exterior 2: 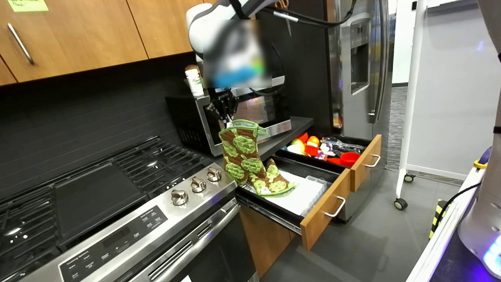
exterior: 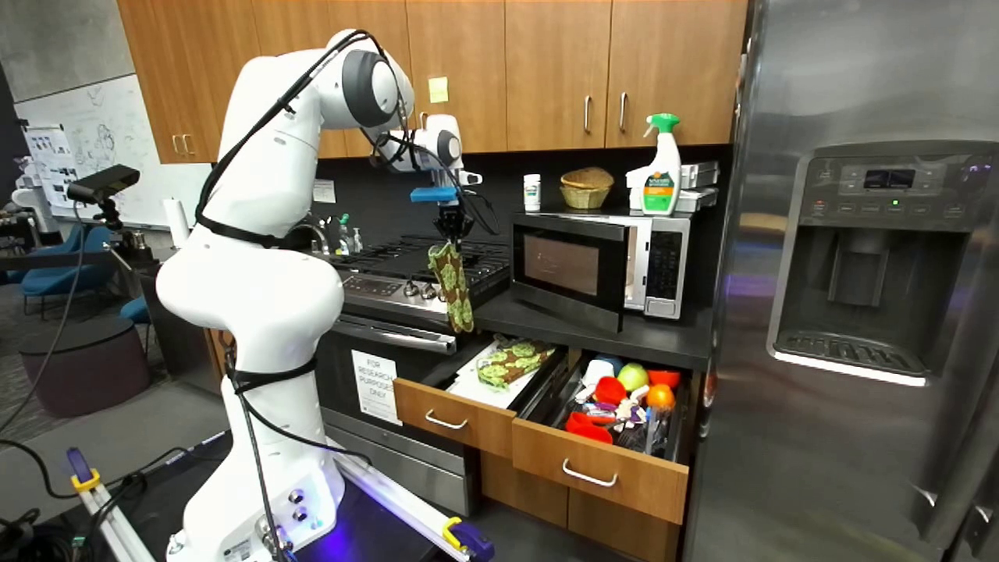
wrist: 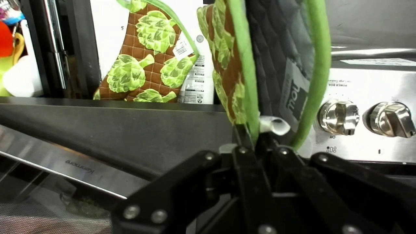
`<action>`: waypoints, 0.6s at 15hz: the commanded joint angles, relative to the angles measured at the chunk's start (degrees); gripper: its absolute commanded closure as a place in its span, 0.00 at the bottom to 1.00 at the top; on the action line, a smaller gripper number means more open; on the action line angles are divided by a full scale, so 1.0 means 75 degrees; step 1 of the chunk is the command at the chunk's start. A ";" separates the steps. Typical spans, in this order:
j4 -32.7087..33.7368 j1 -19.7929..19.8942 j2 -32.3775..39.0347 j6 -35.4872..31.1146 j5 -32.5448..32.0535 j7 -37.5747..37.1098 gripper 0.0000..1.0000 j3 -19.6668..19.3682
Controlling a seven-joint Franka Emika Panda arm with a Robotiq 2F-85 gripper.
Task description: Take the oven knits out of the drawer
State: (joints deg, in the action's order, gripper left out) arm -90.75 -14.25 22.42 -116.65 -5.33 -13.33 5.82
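Note:
My gripper (exterior: 454, 232) is shut on the rim of one oven mitt (exterior: 451, 290), brown with green artichokes and green trim. The mitt hangs down from the fingers above the counter edge and the back of the open drawer (exterior: 453, 417). In the wrist view the fingertips (wrist: 255, 138) pinch its green edge, with the grey lining (wrist: 276, 55) facing the camera. It also shows in an exterior view (exterior 2: 242, 154). A second matching oven mitt (exterior: 513, 363) lies on white papers in the drawer; it shows in the wrist view too (wrist: 139, 65).
Another open drawer (exterior: 601, 468) beside it holds red, orange and green items and utensils. A microwave (exterior: 663, 269) with its door ajar stands on the counter (exterior: 546, 324). The stove with knobs (exterior 2: 197, 184) is on the other side. A fridge (exterior: 858, 468) stands past the drawers.

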 commanded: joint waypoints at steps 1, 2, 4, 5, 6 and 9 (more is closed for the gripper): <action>0.0535 -0.0045 0.0231 0.0203 -0.0008 -0.0031 0.97 0.0040; 0.0628 -0.0045 0.0260 0.0210 0.0018 -0.0015 0.97 0.0044; 0.0762 -0.0059 0.0294 0.0244 0.0000 -0.0026 0.97 0.0035; 0.0842 -0.0066 0.0328 0.0259 0.0007 -0.0025 0.97 0.0038; 0.0923 -0.0082 0.0361 0.0287 -0.0003 -0.0041 0.97 0.0035; 0.1190 -0.0106 0.0447 0.0409 -0.0010 -0.0042 0.97 0.0030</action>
State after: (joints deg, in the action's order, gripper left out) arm -85.49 -14.69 24.50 -115.97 -5.33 -13.34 5.98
